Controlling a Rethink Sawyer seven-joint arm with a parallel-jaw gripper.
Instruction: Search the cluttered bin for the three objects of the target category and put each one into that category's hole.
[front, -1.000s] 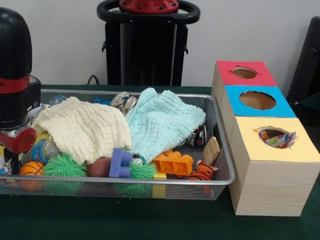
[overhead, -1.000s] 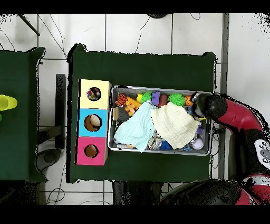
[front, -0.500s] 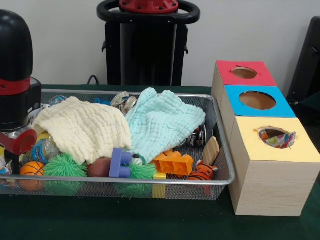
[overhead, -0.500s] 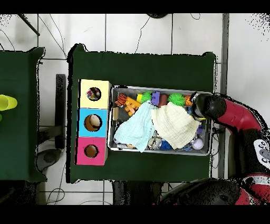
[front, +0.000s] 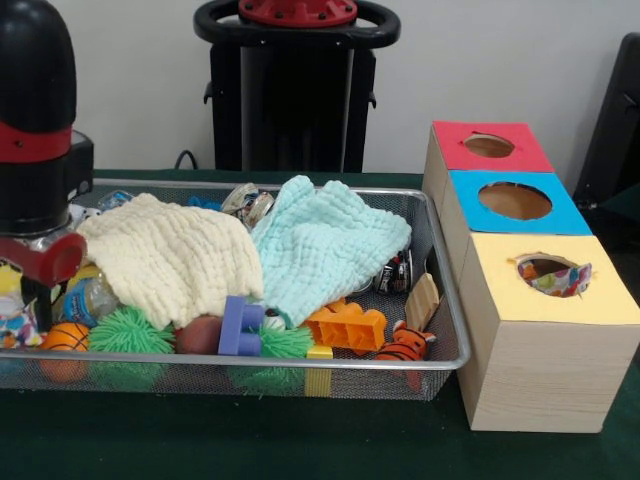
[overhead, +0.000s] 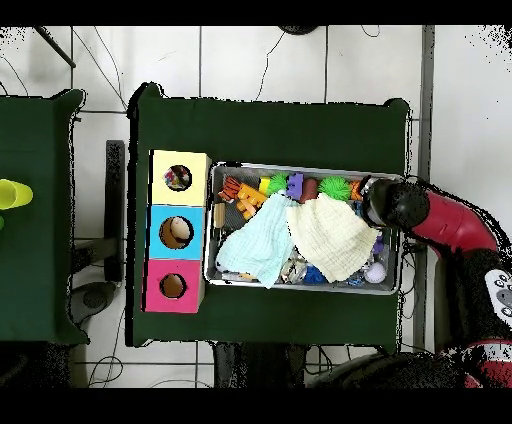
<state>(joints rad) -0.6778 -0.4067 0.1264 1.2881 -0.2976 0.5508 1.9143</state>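
Observation:
The wire-mesh bin (front: 250, 360) holds a cream cloth (front: 165, 255) and a mint cloth (front: 325, 245) lying over the clutter. Along its front lie an orange ball (front: 63, 337), a green spiky ball (front: 128, 330), a purple block (front: 240, 327), an orange block (front: 348, 325) and a tiger toy (front: 405, 343). My gripper (front: 22, 300) hangs over the bin's left end, shut on a small colourful toy (front: 12, 312) that the picture edge partly cuts off. From above, the gripper (overhead: 370, 195) sits at the bin's (overhead: 300, 290) right end.
A wooden box right of the bin has a red hole (front: 489, 146), a blue hole (front: 515, 200) and a yellow hole (front: 552, 272) with something colourful inside. A can (front: 395, 272) and a wooden block (front: 421, 300) lie near the bin's right wall. A yellow cup (overhead: 12, 194) stands on a neighbouring table.
The arm has risen a little at the bin's left end, and the small colourful toy has come up with it. Nothing else in the bin has moved.

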